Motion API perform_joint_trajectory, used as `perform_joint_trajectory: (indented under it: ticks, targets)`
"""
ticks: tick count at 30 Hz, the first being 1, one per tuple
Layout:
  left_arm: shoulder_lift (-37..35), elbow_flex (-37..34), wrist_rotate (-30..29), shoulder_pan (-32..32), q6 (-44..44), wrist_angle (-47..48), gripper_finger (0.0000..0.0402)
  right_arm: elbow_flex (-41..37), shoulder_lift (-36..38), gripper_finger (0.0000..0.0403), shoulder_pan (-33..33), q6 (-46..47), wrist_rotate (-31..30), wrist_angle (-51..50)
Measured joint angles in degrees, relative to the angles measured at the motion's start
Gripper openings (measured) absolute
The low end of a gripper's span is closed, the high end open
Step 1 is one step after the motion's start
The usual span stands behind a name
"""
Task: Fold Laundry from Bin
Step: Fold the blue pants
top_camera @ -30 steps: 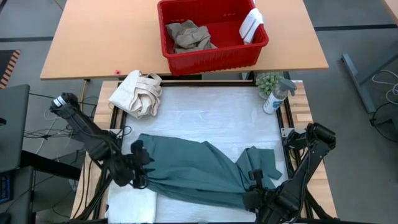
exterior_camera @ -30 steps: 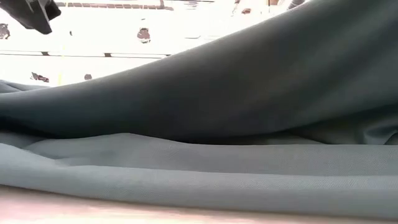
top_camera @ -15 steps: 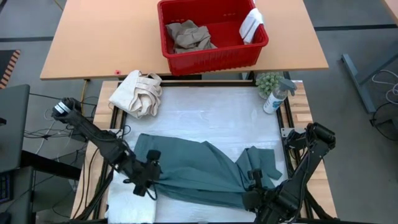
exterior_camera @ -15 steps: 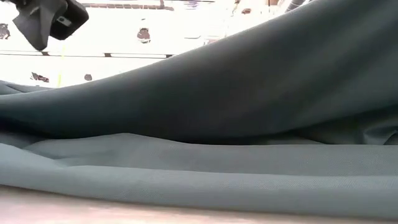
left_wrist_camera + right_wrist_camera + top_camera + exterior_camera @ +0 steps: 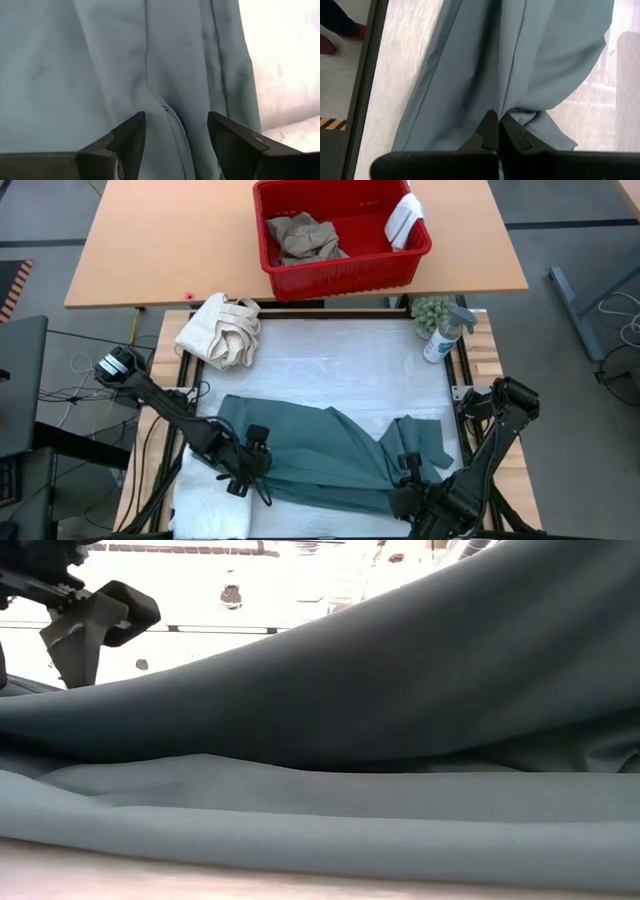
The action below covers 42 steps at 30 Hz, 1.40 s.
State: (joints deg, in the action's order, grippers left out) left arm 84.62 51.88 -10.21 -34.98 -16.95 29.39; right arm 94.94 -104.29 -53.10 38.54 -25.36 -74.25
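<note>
From above, you see the teal-green garment [image 5: 320, 450] spread along the near edge of the bench [image 5: 330, 360], while the bin [image 5: 340, 235] sits on the far table with the khaki trousers [image 5: 300, 237] and a small white cloth [image 5: 403, 218] inside. Your left end effector [image 5: 176, 137] hangs spread over the garment's left end, a fold between its fingers; only its wrist view shows that gap. Your right end effector [image 5: 499, 131] is pressed together, pinching a garment edge near the near right corner.
</note>
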Motion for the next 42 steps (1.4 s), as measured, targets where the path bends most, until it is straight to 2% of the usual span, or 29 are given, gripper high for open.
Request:
perform_joint_trajectory:
  ticks: [5, 14, 26, 28, 31, 33, 42]
  targets:
    - [-0.11, 0.07, -0.97, 1.57, -0.89, 1.08, 0.0192, -0.01, -0.01, 0.0019, 0.0, 0.0, 0.0, 0.45]
    - [-0.13, 0.07, 2.48, 2.71, 0.88, 2.07, 0.0118, 0.0, -0.02, 0.0019, 0.0, 0.06, -0.02, 0.86]
    - [2.72, 0.22, 4.07, 2.36, 0.57, 4.49, 0.0102, -0.02, 0.0, 0.0019, 0.0, 0.9, -0.09, 0.94]
    - [2.78, 0.2, 5.13, 2.43, -0.34, 4.65, 0.0085, -0.02, 0.0, 0.0019, 0.0, 0.98, -0.09, 0.81]
    - [2.75, 0.27, 5.5, 2.67, -2.02, 4.23, 0.0037, -0.02, 0.0, 0.0019, 0.0, 1.07, -0.1, 0.77]
    - [2.73, 1.11, 5.45, 2.67, -2.8, 5.09, 0.001, -0.02, 0.0, 0.0019, 0.0, 1.05, -0.14, 0.81]
    - [2.62, 9.15, 1.98, 1.06, -4.56, 13.98, 0.0, -0.02, 0.0, 0.0019, -0.01, 1.03, -0.17, 0.98]
